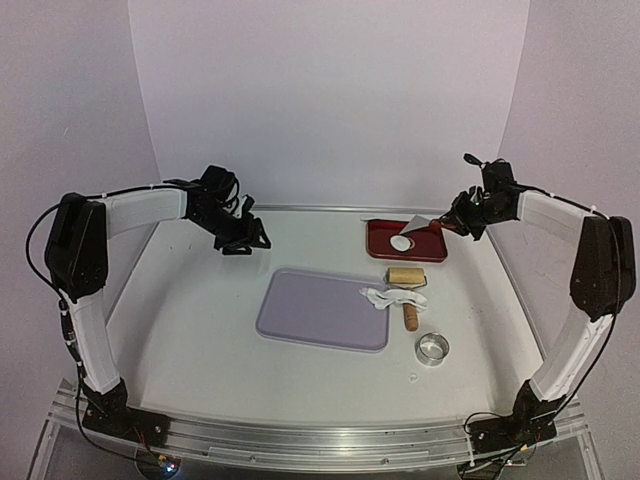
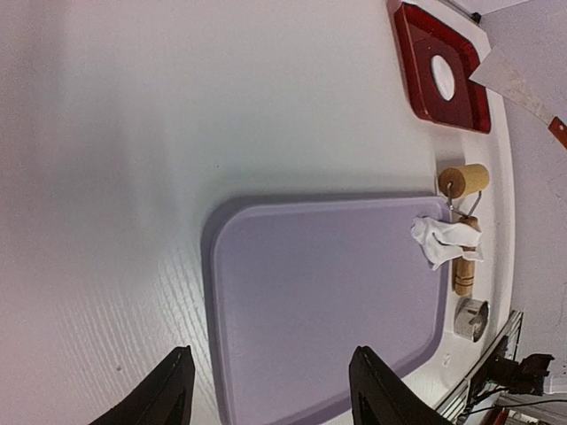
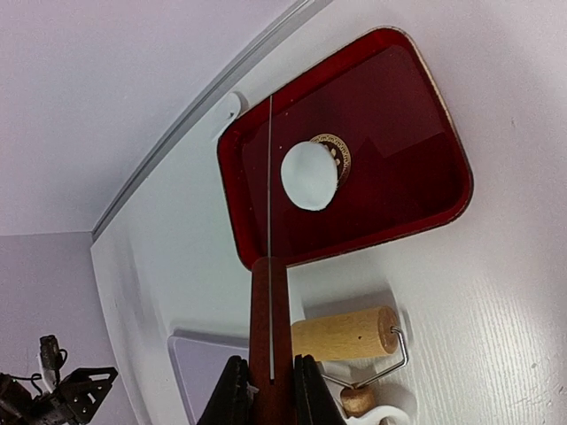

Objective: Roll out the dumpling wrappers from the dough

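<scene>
One round white dumpling wrapper (image 1: 402, 242) lies in the red tray (image 1: 376, 240); it also shows in the right wrist view (image 3: 308, 175) and the left wrist view (image 2: 443, 77). My right gripper (image 1: 456, 222) is shut on the red-brown handle of a thin metal scraper (image 3: 270, 319), whose blade (image 1: 420, 222) hangs over the tray. Ragged white dough scraps (image 1: 385, 296) lie at the right edge of the purple board (image 1: 320, 310), on the roller's handle. My left gripper (image 2: 275, 390) is open and empty, held above the table at the far left (image 1: 243, 240).
The wooden roller (image 1: 404, 275) lies right of the board, between it and the tray. A metal ring cutter (image 1: 432, 348) stands on the table nearer me. A metal rail runs along the table's edges.
</scene>
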`<move>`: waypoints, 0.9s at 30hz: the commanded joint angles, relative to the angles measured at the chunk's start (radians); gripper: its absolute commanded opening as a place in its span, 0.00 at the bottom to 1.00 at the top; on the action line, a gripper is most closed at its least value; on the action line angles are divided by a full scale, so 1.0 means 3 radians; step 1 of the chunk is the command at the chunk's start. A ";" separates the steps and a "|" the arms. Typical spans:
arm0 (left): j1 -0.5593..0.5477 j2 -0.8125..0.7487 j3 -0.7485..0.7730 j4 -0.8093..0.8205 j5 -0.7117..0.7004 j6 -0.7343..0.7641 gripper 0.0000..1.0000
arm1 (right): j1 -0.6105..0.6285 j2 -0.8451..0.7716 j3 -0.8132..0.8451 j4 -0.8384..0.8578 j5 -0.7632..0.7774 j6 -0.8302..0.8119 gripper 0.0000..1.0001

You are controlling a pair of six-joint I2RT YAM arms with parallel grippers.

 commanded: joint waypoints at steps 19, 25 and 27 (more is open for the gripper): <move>-0.0008 0.0436 0.0676 0.0288 0.0867 -0.0572 0.61 | 0.0043 0.0587 0.1390 -0.0241 -0.0024 0.0318 0.00; -0.0009 0.0248 0.0465 0.0177 0.0800 -0.0525 0.61 | -0.0019 0.1413 0.2238 -0.0535 -0.0364 0.0233 0.00; -0.0008 0.0160 0.0386 0.0105 0.0744 -0.0501 0.61 | -0.0032 0.1609 0.2450 -0.0624 -0.0394 0.0181 0.00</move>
